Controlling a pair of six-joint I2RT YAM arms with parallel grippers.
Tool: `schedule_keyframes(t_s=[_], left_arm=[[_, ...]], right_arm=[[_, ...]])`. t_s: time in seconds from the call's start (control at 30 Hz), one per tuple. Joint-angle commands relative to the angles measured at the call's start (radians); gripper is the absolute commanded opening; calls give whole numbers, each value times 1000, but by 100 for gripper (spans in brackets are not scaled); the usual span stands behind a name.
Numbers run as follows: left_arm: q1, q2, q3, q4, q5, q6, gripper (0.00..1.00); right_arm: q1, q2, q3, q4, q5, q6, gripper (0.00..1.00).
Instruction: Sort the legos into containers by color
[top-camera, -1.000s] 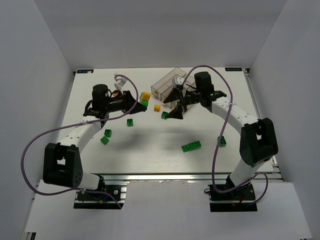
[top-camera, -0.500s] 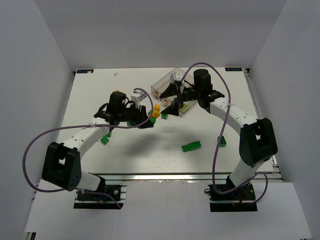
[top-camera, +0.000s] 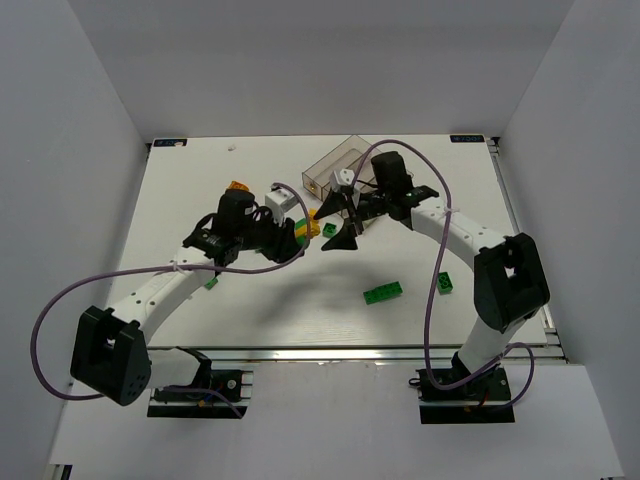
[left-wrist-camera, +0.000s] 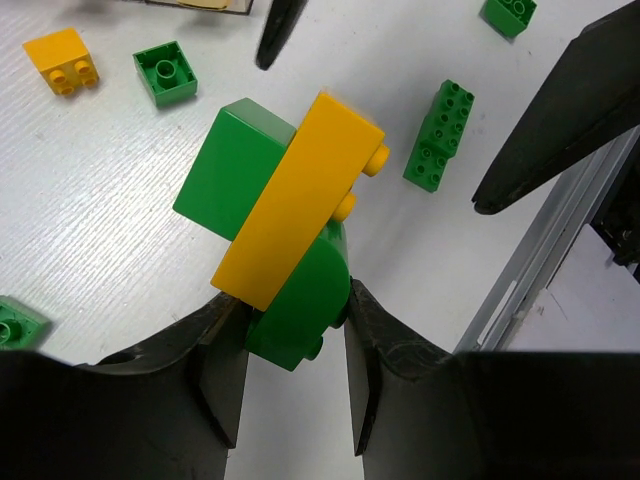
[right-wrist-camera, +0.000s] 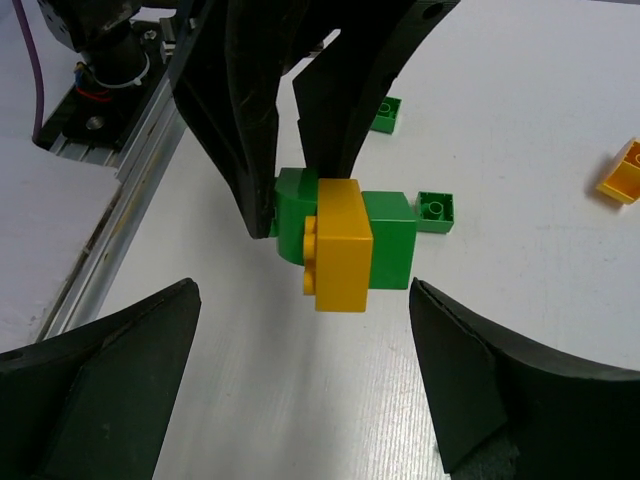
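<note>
My left gripper (left-wrist-camera: 290, 308) is shut on a stack of legos held above the table: a yellow brick (left-wrist-camera: 300, 200) sandwiched between two dark green bricks (left-wrist-camera: 236, 172). The jaws pinch the lower, rounded green brick (left-wrist-camera: 300, 318). My right gripper (right-wrist-camera: 302, 290) stands wide open, facing the stack (right-wrist-camera: 343, 245) from the other side, its fingers (right-wrist-camera: 120, 370) apart from it on both flanks. From above, the two grippers (top-camera: 300, 232) (top-camera: 333, 222) meet just in front of the clear containers (top-camera: 335, 165).
Loose legos lie around: an orange one (left-wrist-camera: 62, 60), a small green one (left-wrist-camera: 165, 72), a long green one (top-camera: 383, 293), a green one (top-camera: 444, 283) at the right and an orange one (top-camera: 238, 187) at the back left.
</note>
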Motion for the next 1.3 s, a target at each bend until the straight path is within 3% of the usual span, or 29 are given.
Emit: schedule_keyframes(t_s=[0.0,0.7,1.13,1.27], left_arm=[[-23,-31,-16,8,-22,33,11],[-80,-28,-27,31,-37,10,10],[-87,-26,-31,33,-46,6,10],[-87,-20,-28,33,-45,7,10]], right_arm=[[0,4,27,34,18,-21,89],[35,62,58,65,7,-7,88],[37,102,116,-65,1,-113,66],[37,111,125,-79,-13,-122,53]])
